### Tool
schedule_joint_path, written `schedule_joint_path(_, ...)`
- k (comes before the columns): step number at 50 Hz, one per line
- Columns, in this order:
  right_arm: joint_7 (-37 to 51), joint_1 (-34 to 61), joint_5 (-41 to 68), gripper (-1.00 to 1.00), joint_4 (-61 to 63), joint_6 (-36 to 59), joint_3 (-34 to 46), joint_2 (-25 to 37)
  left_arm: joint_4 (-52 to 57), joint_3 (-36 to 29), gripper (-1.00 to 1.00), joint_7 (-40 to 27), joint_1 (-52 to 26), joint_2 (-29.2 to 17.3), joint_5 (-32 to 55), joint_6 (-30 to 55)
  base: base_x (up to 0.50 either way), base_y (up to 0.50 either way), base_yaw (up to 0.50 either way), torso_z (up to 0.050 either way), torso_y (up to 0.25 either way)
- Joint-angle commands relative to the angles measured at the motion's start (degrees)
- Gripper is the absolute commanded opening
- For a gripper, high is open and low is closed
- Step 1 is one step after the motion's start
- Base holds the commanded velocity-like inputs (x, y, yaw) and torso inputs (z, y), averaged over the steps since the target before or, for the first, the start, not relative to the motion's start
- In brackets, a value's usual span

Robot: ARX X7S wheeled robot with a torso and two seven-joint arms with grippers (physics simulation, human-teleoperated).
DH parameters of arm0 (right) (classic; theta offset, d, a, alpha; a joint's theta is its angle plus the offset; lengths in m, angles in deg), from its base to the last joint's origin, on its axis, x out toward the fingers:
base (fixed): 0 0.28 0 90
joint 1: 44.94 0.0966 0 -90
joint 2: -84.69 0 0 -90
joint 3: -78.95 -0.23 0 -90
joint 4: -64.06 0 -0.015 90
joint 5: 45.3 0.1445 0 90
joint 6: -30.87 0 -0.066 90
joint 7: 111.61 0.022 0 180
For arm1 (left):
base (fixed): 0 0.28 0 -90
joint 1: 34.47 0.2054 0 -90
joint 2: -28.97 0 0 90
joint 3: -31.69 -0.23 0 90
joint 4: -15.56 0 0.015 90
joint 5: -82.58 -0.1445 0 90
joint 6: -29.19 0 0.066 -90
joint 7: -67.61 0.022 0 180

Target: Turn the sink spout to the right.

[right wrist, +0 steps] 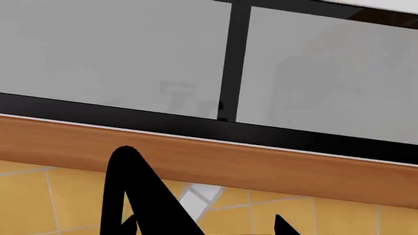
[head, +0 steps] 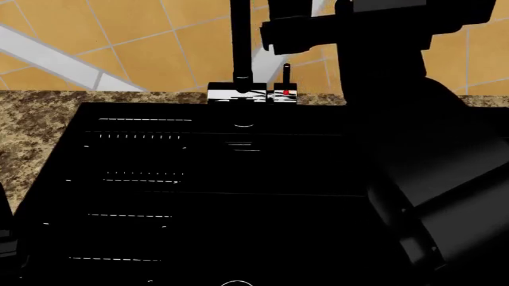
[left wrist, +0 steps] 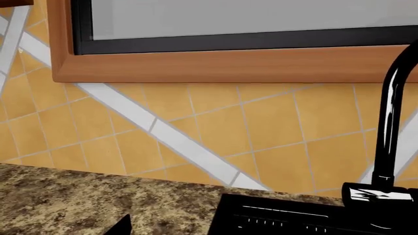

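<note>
- The sink spout (head: 239, 42) rises from its chrome base (head: 251, 94) at the back rim of the sink (head: 199, 190), against the tiled wall (left wrist: 196, 117).
- The right arm (head: 413, 119) reaches up just beside the spout; whether its jaws are open cannot be told.
- The left arm's jaws are hardly in view; their state cannot be told.

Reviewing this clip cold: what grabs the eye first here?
The glossy black sink fills most of the head view, set into a speckled granite counter. Behind it the thin black sink spout rises from a chrome base against orange tiles. The right arm looms dark at right, beside the spout.
</note>
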Motion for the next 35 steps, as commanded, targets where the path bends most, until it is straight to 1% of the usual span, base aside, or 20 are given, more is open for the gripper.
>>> schedule_joint_path(1,0.08,-0.23,-1.03,1.00,-0.51,-0.35,-0.01,1.09,-0.31,-0.26,1.00,0.87,0.82,0.18,-0.29,-2.37,0.00,0.00,0.00,0.000,0.000)
schedule_joint_path(35,-1.31,1.95,-4.02,1.00,-5.70,-2.94,0.83,4.63,-0.52,-0.75,1.00,0.25,0.65,-0.35,0.22,-2.20,0.00,0.00,0.00,0.000,0.000)
